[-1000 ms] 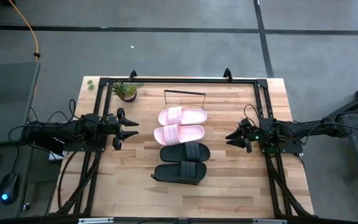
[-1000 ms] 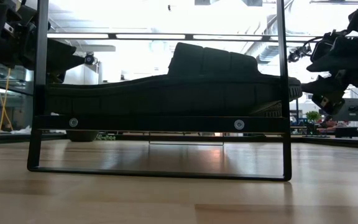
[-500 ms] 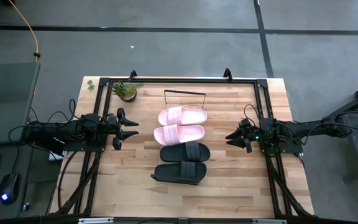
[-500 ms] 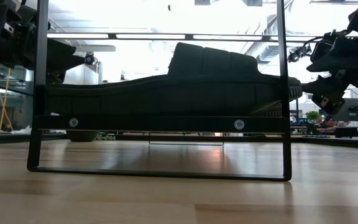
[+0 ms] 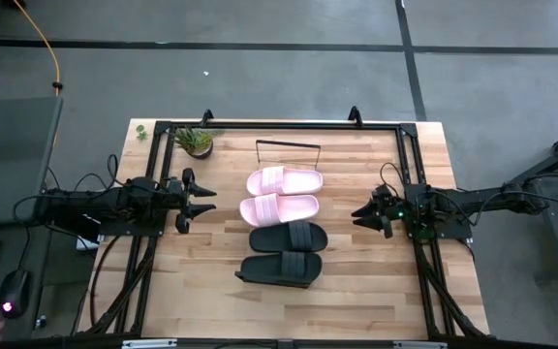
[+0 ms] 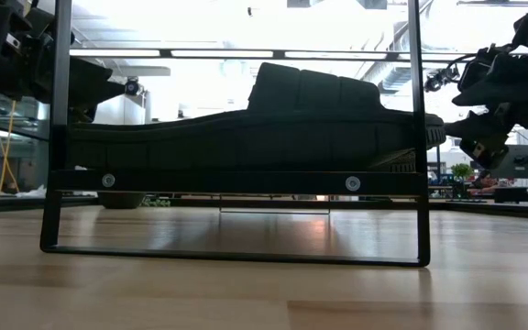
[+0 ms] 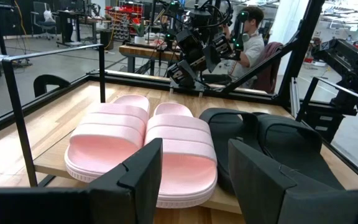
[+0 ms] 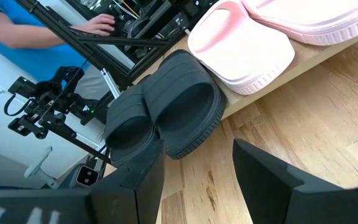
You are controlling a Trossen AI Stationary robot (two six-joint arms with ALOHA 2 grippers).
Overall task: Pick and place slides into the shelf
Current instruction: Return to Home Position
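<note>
All of the slides lie side by side on the shelf at the table's middle, resting on their soles. In the high view the two pink slides (image 5: pixel 282 181) (image 5: pixel 279 208) are on the far side and the two black slides (image 5: pixel 289 237) (image 5: pixel 279 269) on the near side. The shelf's wire frame (image 5: pixel 289 145) sticks out beyond them. The low view shows the nearest black slide (image 6: pixel 246 128) on the shelf's rail (image 6: pixel 236 181). My left gripper (image 5: pixel 206 201) is open, left of the shelf. My right gripper (image 5: pixel 358 213) is open, right of it. Each wrist view looks at the slides' ends (image 7: pixel 182 149) (image 8: pixel 185 109).
A small potted plant (image 5: pixel 197 142) stands at the table's far left. A black frame (image 5: pixel 279 125) runs round the table's edges. Bare wood lies between each gripper and the shelf. People show beyond the table (image 7: pixel 250 31) (image 8: pixel 98 25).
Both arms and the slides have kept still. A person's hand has come into the high view's lower left corner, off the table beside the computer mouse.
</note>
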